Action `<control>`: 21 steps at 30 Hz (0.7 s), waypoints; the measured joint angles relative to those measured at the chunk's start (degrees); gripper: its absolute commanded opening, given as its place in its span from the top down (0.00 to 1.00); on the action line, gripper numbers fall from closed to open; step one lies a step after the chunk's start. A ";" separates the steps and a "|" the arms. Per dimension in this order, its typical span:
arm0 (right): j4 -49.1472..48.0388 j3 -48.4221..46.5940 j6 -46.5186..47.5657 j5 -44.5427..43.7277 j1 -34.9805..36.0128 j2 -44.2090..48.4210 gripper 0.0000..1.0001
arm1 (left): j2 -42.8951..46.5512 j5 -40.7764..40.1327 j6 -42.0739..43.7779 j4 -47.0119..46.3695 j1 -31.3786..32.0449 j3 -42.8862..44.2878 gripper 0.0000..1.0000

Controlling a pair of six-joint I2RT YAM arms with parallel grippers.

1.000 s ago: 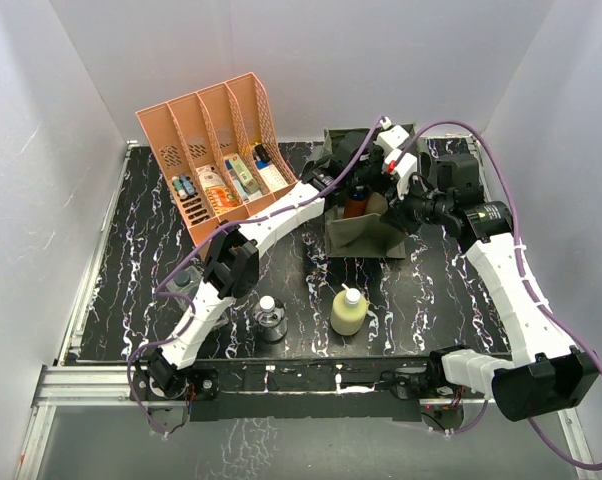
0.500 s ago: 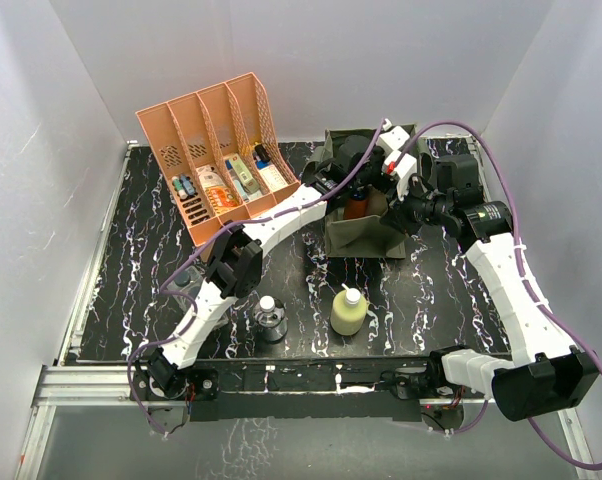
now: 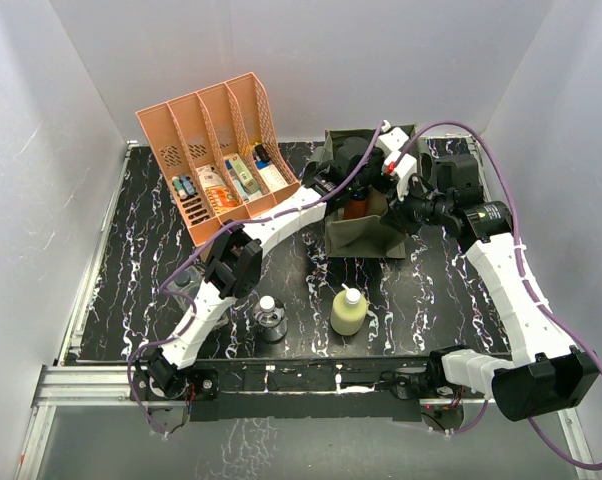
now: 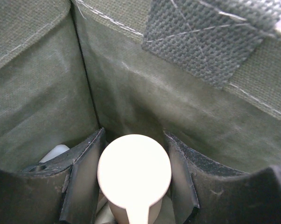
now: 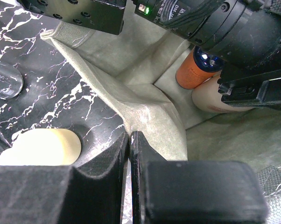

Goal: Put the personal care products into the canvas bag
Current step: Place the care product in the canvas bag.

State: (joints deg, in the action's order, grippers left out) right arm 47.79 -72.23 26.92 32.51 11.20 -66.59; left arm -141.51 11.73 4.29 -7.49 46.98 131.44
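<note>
The olive canvas bag [image 3: 361,236] stands open at the table's back middle. My left gripper [image 3: 352,168] reaches down into it and is shut on the tan pump bottle [image 4: 133,169], with a finger on either side of its pale round head. The tan bottle [image 5: 215,100] rests next to the orange-and-blue pump bottle [image 5: 193,71] on the bag floor. My right gripper [image 5: 131,140] is shut on the bag's rim [image 5: 150,112] and holds the wall open. The yellow white-capped bottle [image 3: 348,311] and the small clear round bottle [image 3: 270,319] stand on the table in front.
The salmon slotted rack [image 3: 243,108] stands at the back left with small boxes and a dark-capped twin pack [image 3: 184,186] in its slots. A white rounded thing [image 4: 56,151] shows low inside the bag. White walls close in the black marbled table [image 3: 131,260].
My left arm has shifted a little, carrying its gripper and the tan bottle with it. The right gripper and the bottles on the table have not moved.
</note>
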 measured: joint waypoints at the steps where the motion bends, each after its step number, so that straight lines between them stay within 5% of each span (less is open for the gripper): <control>1: 0.00 0.00 0.00 0.00 0.00 0.00 0.91 | 0.17 0.31 -0.07 -0.02 0.00 -0.20 0.64; 14: 0.00 0.00 0.28 -0.28 0.00 0.44 0.91 | 1.33 1.60 -3.06 0.24 0.00 -0.31 0.27; 21: 0.02 0.00 0.55 -0.68 0.00 0.81 0.90 | 2.95 1.64 -4.28 0.26 0.02 -0.31 0.21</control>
State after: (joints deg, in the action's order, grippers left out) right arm 47.81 -72.23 27.46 31.83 11.20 -65.78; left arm -138.56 13.37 0.01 -7.22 47.00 131.13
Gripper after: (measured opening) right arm 0.089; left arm 0.772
